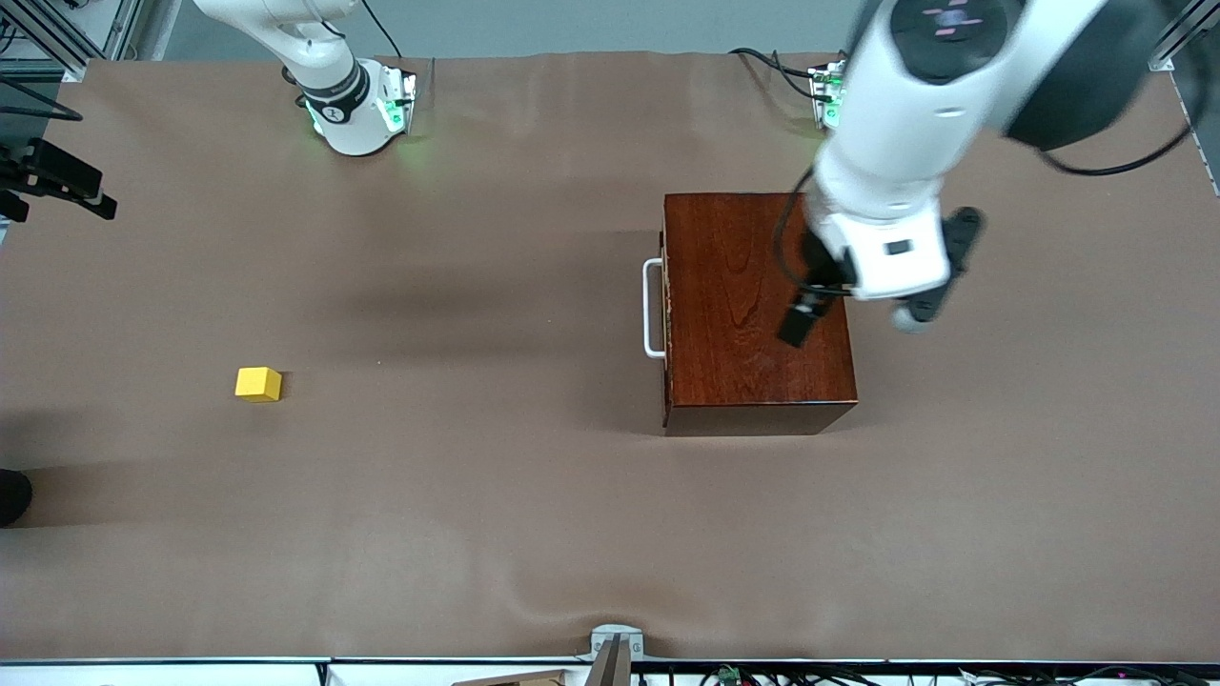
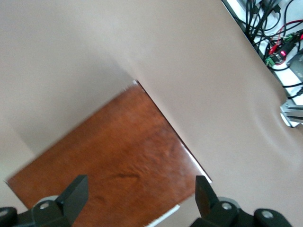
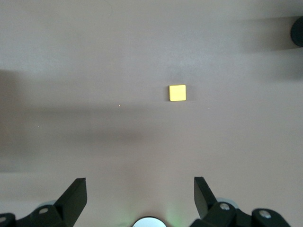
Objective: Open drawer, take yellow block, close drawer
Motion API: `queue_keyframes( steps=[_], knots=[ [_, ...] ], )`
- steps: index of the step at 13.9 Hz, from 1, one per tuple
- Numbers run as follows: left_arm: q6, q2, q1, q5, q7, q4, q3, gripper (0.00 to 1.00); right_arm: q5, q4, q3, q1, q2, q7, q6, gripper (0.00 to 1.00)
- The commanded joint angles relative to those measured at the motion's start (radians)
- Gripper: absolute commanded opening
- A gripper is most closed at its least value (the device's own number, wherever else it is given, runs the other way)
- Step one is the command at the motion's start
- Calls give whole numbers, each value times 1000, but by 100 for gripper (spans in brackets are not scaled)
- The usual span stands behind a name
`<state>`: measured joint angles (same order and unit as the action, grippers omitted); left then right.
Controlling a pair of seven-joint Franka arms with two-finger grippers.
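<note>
The dark reddish-brown wooden box point(image 1: 753, 314) stands toward the left arm's end of the table. The drawer is shut in it, so only its white loop handle point(image 1: 653, 308) shows. The yellow block point(image 1: 258, 384) lies on the table toward the right arm's end. My left gripper point(image 1: 882, 272) hangs above the box top, open and empty. In the left wrist view the left gripper point(image 2: 139, 196) is over the box top point(image 2: 118, 156), with the handle point(image 2: 163, 217) at its edge. My right gripper point(image 3: 140, 194) is open and empty, high over the table, with the block point(image 3: 177, 92) below it. The right gripper is at the left edge of the front view.
The right arm's base point(image 1: 353, 105) stands at the table's back edge. A dark round object point(image 1: 11, 495) sits at the right arm's end. A metal bracket point(image 1: 615, 648) sits at the table edge nearest the front camera.
</note>
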<state>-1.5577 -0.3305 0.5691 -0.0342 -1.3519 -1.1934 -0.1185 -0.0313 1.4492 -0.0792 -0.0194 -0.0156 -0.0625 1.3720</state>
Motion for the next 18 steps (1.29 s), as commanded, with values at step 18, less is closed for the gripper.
queue_keyframes(
  steps=[18],
  knots=[
    [156, 231, -374, 4, 1043, -166, 13, 100, 11, 8, 19, -2, -15, 1, -2, 100]
  ],
)
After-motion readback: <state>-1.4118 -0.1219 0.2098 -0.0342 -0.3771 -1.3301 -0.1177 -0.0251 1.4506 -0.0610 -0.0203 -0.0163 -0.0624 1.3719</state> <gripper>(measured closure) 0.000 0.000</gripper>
